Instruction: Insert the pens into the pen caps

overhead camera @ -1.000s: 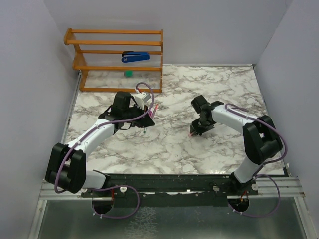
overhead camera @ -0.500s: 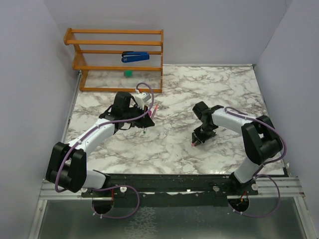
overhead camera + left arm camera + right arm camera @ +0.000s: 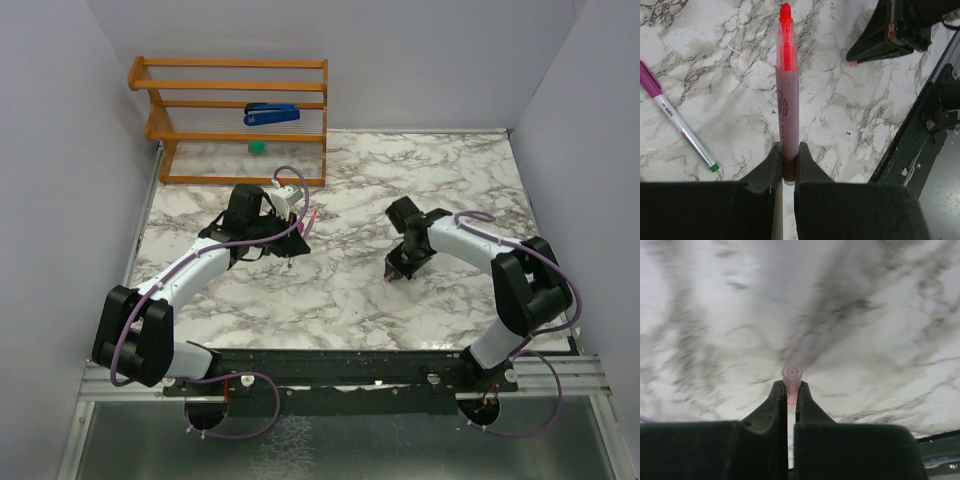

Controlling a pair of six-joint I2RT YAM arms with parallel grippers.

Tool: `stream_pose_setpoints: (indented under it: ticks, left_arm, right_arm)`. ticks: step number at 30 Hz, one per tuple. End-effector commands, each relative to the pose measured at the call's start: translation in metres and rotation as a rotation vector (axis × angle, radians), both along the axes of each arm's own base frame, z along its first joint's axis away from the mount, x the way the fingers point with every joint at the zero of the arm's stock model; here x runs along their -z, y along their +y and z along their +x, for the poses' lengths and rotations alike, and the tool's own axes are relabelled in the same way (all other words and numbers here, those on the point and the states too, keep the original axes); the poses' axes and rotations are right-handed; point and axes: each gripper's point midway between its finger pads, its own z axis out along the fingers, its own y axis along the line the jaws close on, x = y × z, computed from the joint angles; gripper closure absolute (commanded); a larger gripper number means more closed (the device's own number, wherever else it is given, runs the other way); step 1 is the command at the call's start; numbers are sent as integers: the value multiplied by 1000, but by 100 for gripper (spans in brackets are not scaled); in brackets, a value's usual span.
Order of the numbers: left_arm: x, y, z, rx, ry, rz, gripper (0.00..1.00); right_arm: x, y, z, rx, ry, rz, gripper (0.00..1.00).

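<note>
Far left of the left wrist view: a slim silver pen with a magenta cap end and green tip (image 3: 682,131) lies loose on the white-and-grey marbled tabletop (image 3: 730,60), apart from both arms.

Left gripper (image 3: 787,162): jaws drawn in tight on the lower barrel of a translucent pink pen with a bright red felt tip (image 3: 787,95). The pen sticks straight out from the fingers, tip bare and pointing toward the back of the table. In the overhead view it shows as a short pink stick at the gripper's end (image 3: 312,218), held above the table.

Right gripper (image 3: 789,390): jaws pinched narrow on a small pale pink tubular cap (image 3: 791,376), open mouth facing away from the wrist camera; the background is blurred. Overhead, this gripper (image 3: 394,270) sits low near table centre, well apart from the left one.

Judgement, step in hand: cap just gripped, ready to bring to the pen.
- Lift the cap clear, turn its mouth toward the red tip.
- Line both up on one axis before closing the gap; both grips are small, so a skewed push could pivot either piece.
- Push slowly and straight until seated.
</note>
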Motion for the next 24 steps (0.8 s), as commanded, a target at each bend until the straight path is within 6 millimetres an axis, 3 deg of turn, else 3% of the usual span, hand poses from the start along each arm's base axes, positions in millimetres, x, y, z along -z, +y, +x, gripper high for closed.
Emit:
stream_pose_setpoints:
  ticks: [1,4,6,8,11,16,24]
  left_arm:
    - [-6,-6,-5,66,-23,-37,100]
    - [-15,-15,-15,145,-32,-94,100]
    - [-21,-24,-25,205,-43,-134,100]
    - [-27,-34,-33,253,-67,-165,100]
    - [-38,-49,-46,307,-88,-219,100]
    - [-58,-69,-50,309,-116,-317,100]
    - [-100,-84,-30,239,-220,-377,100]
  right_arm:
    - [-85,20,97,-269,-471,-8,100]
    - [-162,40,138,-441,-779,10,100]
    - [-219,53,151,-524,-1027,51,100]
    - [-271,67,152,-594,-1250,102,100]
    - [-318,84,148,-731,-1378,148,100]
    - [-354,108,128,-871,-1497,282,100]
    - [-350,110,101,-959,-1463,344,100]
